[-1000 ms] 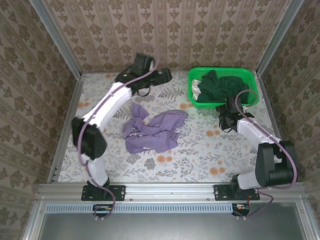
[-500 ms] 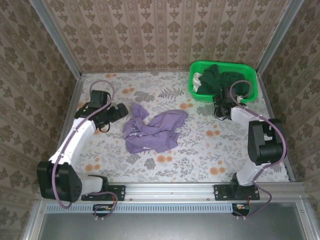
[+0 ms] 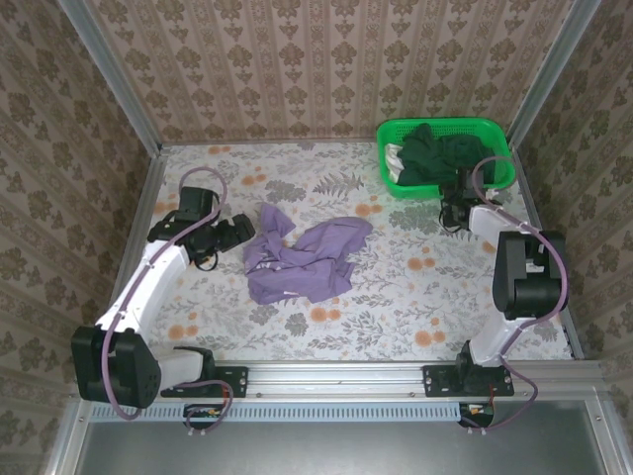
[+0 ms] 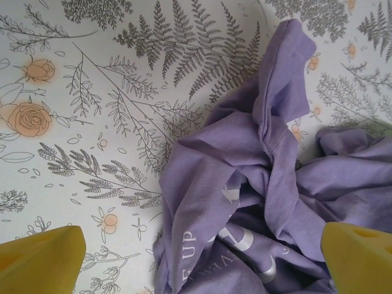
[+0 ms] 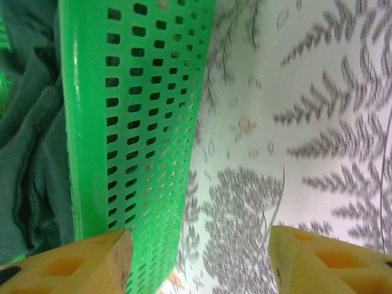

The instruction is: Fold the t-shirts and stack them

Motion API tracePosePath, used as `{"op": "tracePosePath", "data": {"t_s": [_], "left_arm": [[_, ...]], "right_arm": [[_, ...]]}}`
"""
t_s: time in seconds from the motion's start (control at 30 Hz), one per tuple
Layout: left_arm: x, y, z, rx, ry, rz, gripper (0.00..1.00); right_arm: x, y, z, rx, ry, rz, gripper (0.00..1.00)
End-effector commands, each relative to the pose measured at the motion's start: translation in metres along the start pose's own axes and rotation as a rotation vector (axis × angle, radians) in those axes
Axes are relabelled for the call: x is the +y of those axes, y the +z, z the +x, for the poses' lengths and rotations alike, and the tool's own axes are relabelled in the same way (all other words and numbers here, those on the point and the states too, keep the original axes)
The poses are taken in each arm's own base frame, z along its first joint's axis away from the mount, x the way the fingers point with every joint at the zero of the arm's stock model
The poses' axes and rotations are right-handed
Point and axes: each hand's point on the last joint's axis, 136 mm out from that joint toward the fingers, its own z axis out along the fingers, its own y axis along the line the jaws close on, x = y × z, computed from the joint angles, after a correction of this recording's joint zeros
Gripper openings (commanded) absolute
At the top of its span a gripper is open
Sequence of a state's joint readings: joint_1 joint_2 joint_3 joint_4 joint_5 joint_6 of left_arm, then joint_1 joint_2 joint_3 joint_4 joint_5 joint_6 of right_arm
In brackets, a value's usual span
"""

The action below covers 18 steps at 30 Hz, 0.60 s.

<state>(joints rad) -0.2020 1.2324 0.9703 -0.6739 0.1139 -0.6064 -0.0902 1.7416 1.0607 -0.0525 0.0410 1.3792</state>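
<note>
A crumpled lavender-purple t-shirt (image 3: 302, 259) with white lettering lies mid-table, and its folds show close up in the left wrist view (image 4: 245, 202). My left gripper (image 3: 233, 236) hovers at the shirt's left edge, open wide (image 4: 199, 269), with cloth below and between its yellow fingertips (image 4: 40, 260). Dark green t-shirts (image 3: 435, 158) are heaped in the green basket (image 3: 499, 148), and the right wrist view shows them behind its wall (image 5: 30, 153). My right gripper (image 3: 457, 205) stands open (image 5: 199, 263) at the basket's front wall (image 5: 141, 122), holding nothing.
The basket sits in the back right corner against the patterned walls. Metal rails (image 3: 138, 237) frame the floral table on the left and right. Bare tabletop (image 3: 396, 297) lies in front of the purple shirt and between the shirt and the basket.
My left arm swung from the table's back down to the purple shirt's left side. The right gripper moved back and right along the basket, which slid slightly toward the rear wall.
</note>
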Motion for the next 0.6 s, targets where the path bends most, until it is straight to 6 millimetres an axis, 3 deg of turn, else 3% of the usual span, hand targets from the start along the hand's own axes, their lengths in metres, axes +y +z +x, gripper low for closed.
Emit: {"op": "tracePosePath", "data": {"t_s": [0.0, 0.1, 0.3, 0.37, 0.57], "left_arm": [[-0.008, 0.0, -0.006, 0.013, 0.021, 0.018, 1.0], [-0.009, 0.001, -0.007, 0.024, 0.024, 0.016, 1.0], [-0.01, -0.001, -0.009, 0.022, 0.04, 0.003, 1.0], [-0.011, 0.001, -0.008, 0.026, 0.037, 0.003, 1.0], [-0.02, 0.009, -0.005, 0.054, 0.054, 0.009, 1.0]], "right_arm": [[0.015, 0.003, -0.015, -0.014, -0.007, -0.031, 0.63], [0.017, -0.002, -0.021, -0.021, 0.006, -0.032, 0.63], [0.041, -0.052, 0.01, -0.026, -0.025, -0.123, 0.67], [0.044, -0.059, 0.018, -0.031, -0.01, -0.131, 0.67], [0.04, -0.035, 0.021, -0.028, 0.048, -0.08, 0.68]]}}
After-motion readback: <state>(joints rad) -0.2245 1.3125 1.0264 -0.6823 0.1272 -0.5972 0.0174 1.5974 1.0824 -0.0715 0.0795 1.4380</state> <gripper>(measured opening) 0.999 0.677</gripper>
